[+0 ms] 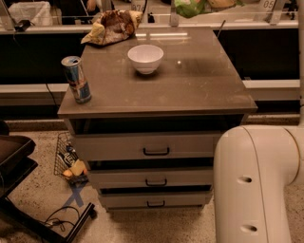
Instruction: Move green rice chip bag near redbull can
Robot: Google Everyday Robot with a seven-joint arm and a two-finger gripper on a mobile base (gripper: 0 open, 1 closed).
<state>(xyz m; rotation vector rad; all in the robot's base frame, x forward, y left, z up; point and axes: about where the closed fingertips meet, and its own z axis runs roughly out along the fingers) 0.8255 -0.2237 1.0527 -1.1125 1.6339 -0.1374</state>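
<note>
The green rice chip bag (189,7) hangs at the very top, its upper part cut off by the edge. On its right side a tan patch of its print (222,3) shows; the gripper is out of view. The robot's white arm (256,185) runs off the bottom and right edges. The print on the redbull can (77,79) is too blurred to read. A wire basket (71,159) on the floor sits partly behind the drawer cabinet (156,142), its contents too small to name. A pale speck (179,62) on the tabletop can't be identified.
</note>
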